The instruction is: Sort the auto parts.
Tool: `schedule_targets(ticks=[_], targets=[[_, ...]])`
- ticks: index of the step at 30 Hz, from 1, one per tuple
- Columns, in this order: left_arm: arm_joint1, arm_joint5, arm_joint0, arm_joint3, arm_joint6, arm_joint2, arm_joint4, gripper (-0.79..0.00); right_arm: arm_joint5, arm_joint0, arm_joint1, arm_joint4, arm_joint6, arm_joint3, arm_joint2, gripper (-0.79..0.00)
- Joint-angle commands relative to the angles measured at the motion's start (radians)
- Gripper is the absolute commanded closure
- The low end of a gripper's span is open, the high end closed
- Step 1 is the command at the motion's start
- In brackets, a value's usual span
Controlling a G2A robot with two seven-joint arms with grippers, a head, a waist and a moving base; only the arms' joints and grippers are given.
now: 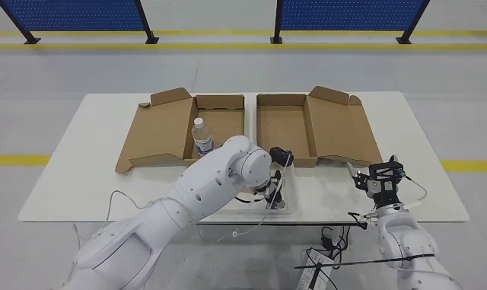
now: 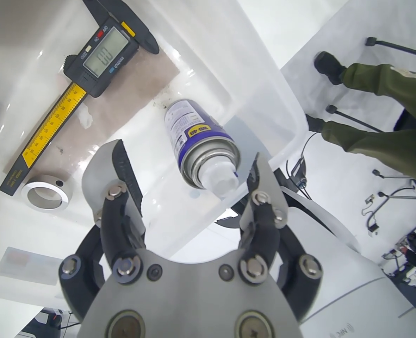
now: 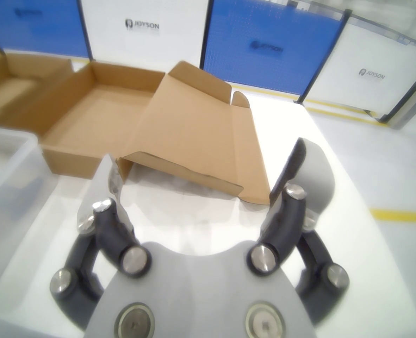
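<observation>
White desk (image 1: 403, 160) holds two open cardboard boxes (image 1: 285, 130) at upper centre and a clear plastic bin (image 2: 257, 82) at lower centre. Inside it the spray can (image 2: 197, 131) stands upright, cap toward my left gripper (image 2: 188, 152), which hangs spread just above, straddling it. Beside it lie the digital caliper (image 2: 98, 54) and metal ring (image 2: 47, 195). Spread and empty, my right gripper (image 3: 205, 154) sits lower right.

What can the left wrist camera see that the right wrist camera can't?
Left wrist view: a black digital caliper with a yellow scale, a silver metal ring and a blue-and-white spray can, in front of the open left pincer. Right wrist view: two open brown cardboard boxes beyond the open right pincer. Both: the clear plastic bin.
</observation>
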Motion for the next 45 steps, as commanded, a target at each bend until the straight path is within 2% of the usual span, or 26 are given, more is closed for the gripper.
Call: schedule_targets(ticks=[1, 3, 12, 15, 18, 21, 23, 24, 27, 36, 45], targets=[[-0.003, 0.0, -0.004, 0.007, 0.003, 0.002, -0.002, -0.625, 0.0, 0.0, 0.0, 0.0, 0.0, 0.0, 0.0, -0.785], [-0.006, 0.0, -0.005, 0.015, 0.005, 0.004, -0.003, -0.585, 0.0, 0.0, 0.0, 0.0, 0.0, 0.0, 0.0, -0.785], [-0.021, -0.007, -0.018, 0.044, 0.003, 0.017, -0.013, -0.582, 0.0, 0.0, 0.0, 0.0, 0.0, 0.0, 0.0, -0.785], [-0.026, -0.01, -0.021, 0.052, 0.001, 0.023, -0.017, -0.554, 0.0, 0.0, 0.0, 0.0, 0.0, 0.0, 0.0, -0.785], [-0.031, -0.011, -0.023, 0.06, 0.0, 0.028, -0.019, -0.391, 0.0, 0.0, 0.0, 0.0, 0.0, 0.0, 0.0, -0.785], [-0.034, -0.013, -0.026, 0.066, -0.001, 0.03, -0.02, -0.323, 0.0, 0.0, 0.0, 0.0, 0.0, 0.0, 0.0, -0.785], [-0.036, -0.014, -0.027, 0.068, -0.001, 0.03, -0.02, -0.249, 0.0, 0.0, 0.0, 0.0, 0.0, 0.0, 0.0, -0.785], [-0.036, -0.013, -0.027, 0.069, -0.003, 0.03, -0.02, -0.203, 0.0, 0.0, 0.0, 0.0, 0.0, 0.0, 0.0, -0.785], [-0.037, -0.011, -0.026, 0.066, -0.007, 0.028, -0.017, 0.0, 0.0, 0.0, 0.0, 0.0, 0.0, 0.0, 0.0, -0.785], [-0.024, 0.008, -0.021, 0.02, -0.033, -0.001, 0.01, 0.0, 0.0, 0.0, 0.0, 0.0, 0.0, 0.0, 0.0, -0.785], [0.02, 0.022, -0.003, -0.117, -0.106, -0.103, 0.039, 0.0, 0.0, 0.0, 0.0, 0.0, 0.0, 0.0, 0.0, -0.785]])
